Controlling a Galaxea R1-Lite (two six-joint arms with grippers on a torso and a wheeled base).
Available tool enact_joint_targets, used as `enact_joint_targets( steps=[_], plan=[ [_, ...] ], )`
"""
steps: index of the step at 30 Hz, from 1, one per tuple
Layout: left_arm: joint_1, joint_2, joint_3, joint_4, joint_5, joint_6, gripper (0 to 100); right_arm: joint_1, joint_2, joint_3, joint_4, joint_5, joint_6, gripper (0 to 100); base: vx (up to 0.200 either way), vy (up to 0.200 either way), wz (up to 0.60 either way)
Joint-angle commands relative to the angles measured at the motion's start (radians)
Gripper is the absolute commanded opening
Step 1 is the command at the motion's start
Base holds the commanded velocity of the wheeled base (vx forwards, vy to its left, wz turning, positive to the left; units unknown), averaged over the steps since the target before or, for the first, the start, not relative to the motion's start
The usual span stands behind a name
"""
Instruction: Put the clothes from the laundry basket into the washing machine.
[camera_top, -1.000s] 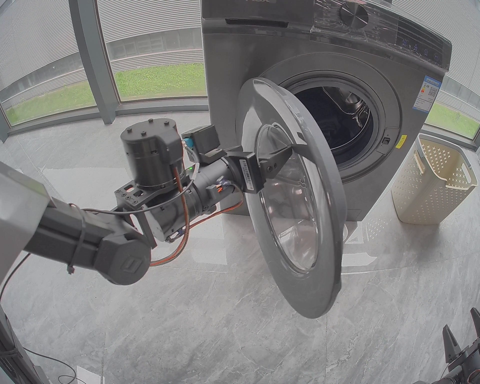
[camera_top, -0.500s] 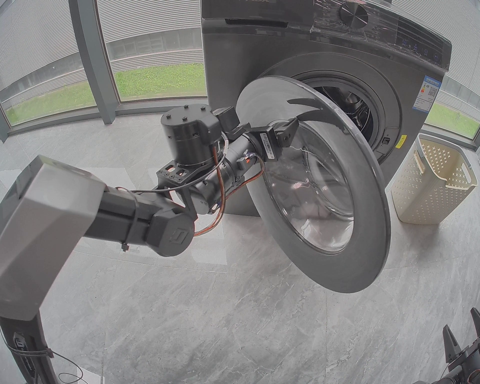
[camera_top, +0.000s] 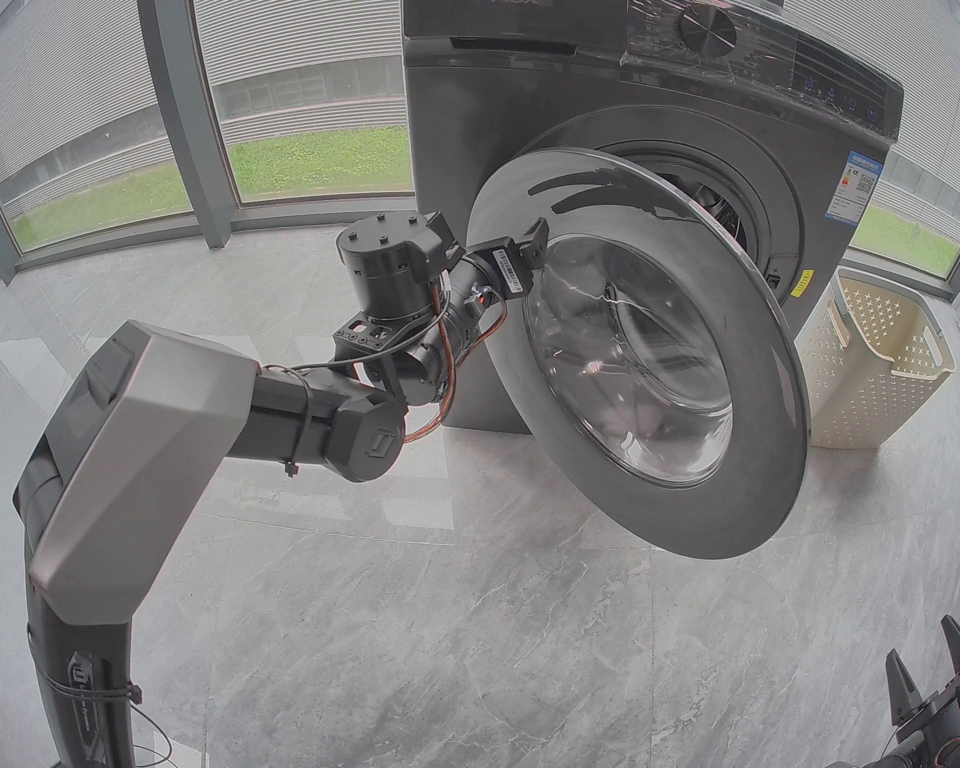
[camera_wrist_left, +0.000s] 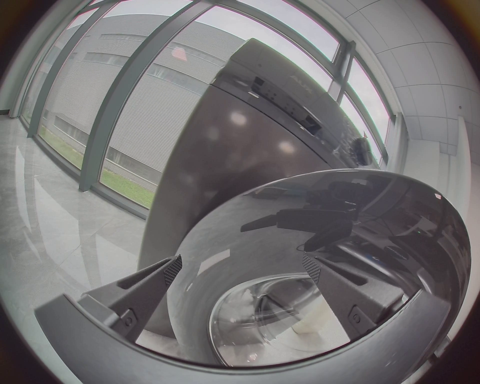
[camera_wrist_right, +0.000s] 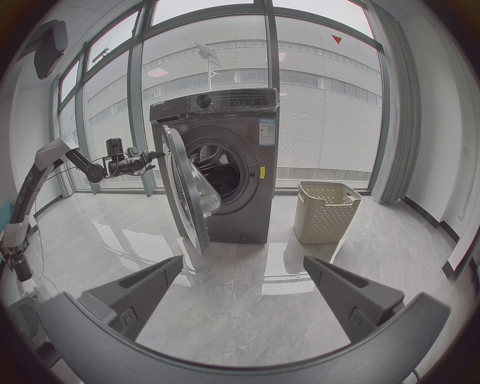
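Note:
The grey washing machine (camera_top: 640, 90) stands ahead with its round glass door (camera_top: 640, 350) partly swung out. My left gripper (camera_top: 532, 250) is open at the door's outer face, near its upper left rim; whether it touches is unclear. The left wrist view has the fingers (camera_wrist_left: 170, 267) spread before the shiny door (camera_wrist_left: 325, 260). A cream laundry basket (camera_top: 880, 350) sits right of the machine, with no clothes visible in it. Dark items lie in the drum (camera_wrist_right: 220, 175). My right gripper (camera_wrist_right: 242, 265) hangs open low over the floor, far from the machine (camera_wrist_right: 225, 150).
Glossy grey tiled floor (camera_top: 420, 620) spreads in front of the machine. Tall windows and a pillar (camera_top: 185, 120) stand behind on the left. The swung door takes up the space between my left arm and the basket (camera_wrist_right: 325, 210).
My left arm has pushed forward toward the machine. The door has swung with it from nearly edge-on to partly closed over the drum opening.

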Motion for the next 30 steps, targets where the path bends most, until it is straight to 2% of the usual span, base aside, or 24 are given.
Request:
enact_joint_targets(
  steps=[1,3,5,6,7,8,11,14,16,17,19,20,21,22,24,27,28,30],
  plan=[
    [0.008,-0.013,0.014,-0.004,0.027,-0.019,100,0.000,-0.001,0.010,0.000,0.000,0.000,100,0.000,0.000,0.00],
    [0.010,-0.059,0.063,-0.004,0.030,-0.030,100,0.000,-0.001,0.010,0.000,0.000,0.000,100,0.000,0.000,0.00],
    [0.007,-0.146,0.177,0.002,0.029,-0.044,100,0.000,-0.001,0.010,0.000,0.000,0.000,100,0.000,0.000,0.00],
    [0.003,-0.203,0.254,0.002,0.027,-0.044,100,0.000,-0.001,0.010,0.000,0.000,0.000,100,0.000,0.000,0.00],
    [0.003,-0.203,0.254,0.002,0.027,-0.044,100,0.000,-0.001,0.010,0.000,0.000,0.000,100,0.000,0.000,0.00],
    [-0.006,-0.313,0.425,-0.003,0.013,-0.042,100,0.000,-0.001,0.010,0.000,0.000,0.000,100,0.000,0.000,0.00],
    [-0.043,-0.560,0.777,-0.015,-0.057,-0.039,100,0.000,-0.001,0.010,0.000,0.000,0.000,100,0.000,0.000,0.00],
    [-0.063,-0.746,0.990,-0.012,-0.086,-0.029,100,0.000,-0.001,0.010,0.000,0.000,0.000,100,0.000,0.000,0.00],
    [-0.066,-0.778,1.024,-0.010,-0.089,-0.024,100,0.000,-0.001,0.010,0.000,0.000,0.000,100,0.000,0.000,0.00],
    [-0.079,-0.950,1.202,-0.009,-0.093,0.013,100,0.000,-0.001,0.010,0.000,0.000,0.000,100,0.000,0.000,0.00],
    [-0.079,-1.085,1.341,-0.007,-0.108,0.064,100,0.000,-0.001,0.010,0.000,0.000,0.000,100,0.000,0.000,0.00],
    [-0.078,-1.137,1.395,-0.004,-0.111,0.085,100,0.000,-0.001,0.010,0.000,0.000,0.000,100,0.000,0.000,0.00],
    [-0.078,-1.137,1.395,-0.004,-0.111,0.085,100,0.000,-0.001,0.010,0.000,0.000,0.000,100,0.000,0.000,0.00],
    [-0.064,-1.237,1.493,-0.004,-0.112,0.119,100,0.000,-0.001,0.010,0.000,0.000,0.000,100,0.000,0.000,0.00],
    [-0.041,-1.335,1.558,0.005,-0.100,0.131,100,0.000,-0.001,0.010,0.000,-0.001,0.000,100,0.000,0.000,0.00],
    [0.140,-1.459,1.648,0.046,-0.103,0.159,100,-0.003,0.001,0.010,0.000,-0.007,-0.003,100,0.000,0.000,0.00],
    [0.180,-1.502,1.650,0.071,-0.106,0.166,100,-0.003,0.001,0.010,0.000,-0.009,-0.003,100,0.000,0.000,0.00],
    [0.252,-1.659,1.650,0.171,-0.123,0.156,100,0.000,-0.001,0.010,-0.001,-0.009,-0.001,100,0.000,0.000,0.00]
  ],
)
